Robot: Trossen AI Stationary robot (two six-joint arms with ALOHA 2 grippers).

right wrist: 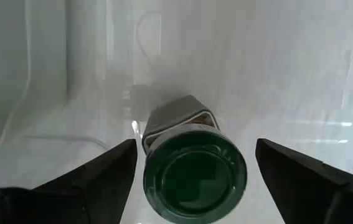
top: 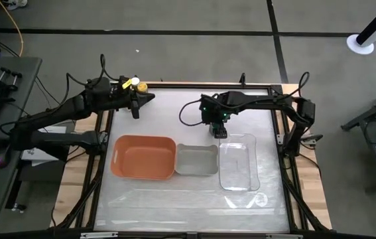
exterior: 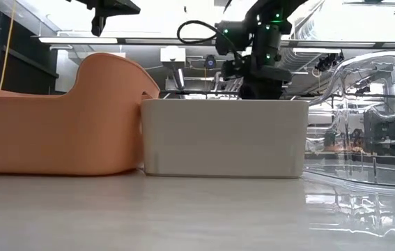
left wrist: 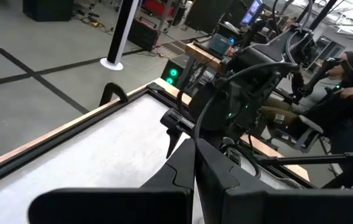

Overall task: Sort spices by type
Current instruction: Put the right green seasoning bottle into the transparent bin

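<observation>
A spice jar with a dark green lid (right wrist: 195,176) stands upright between the fingers of my right gripper (right wrist: 195,148). The gripper is open and points down, with a gap on each side of the lid. It hangs over the far left corner of the clear tray (top: 239,162). Whether the jar stands inside the tray, I cannot tell. In the high view the right gripper (top: 219,130) hides part of the jar. My left gripper (top: 149,98) is shut on nothing, high over the table's far left part.
The orange tray (top: 142,157), grey tray (top: 196,160) and clear tray lie side by side across the table's middle. Two small yellow things (top: 135,84) show beside the left arm at the far edge. A person (left wrist: 350,81) sits beyond the table.
</observation>
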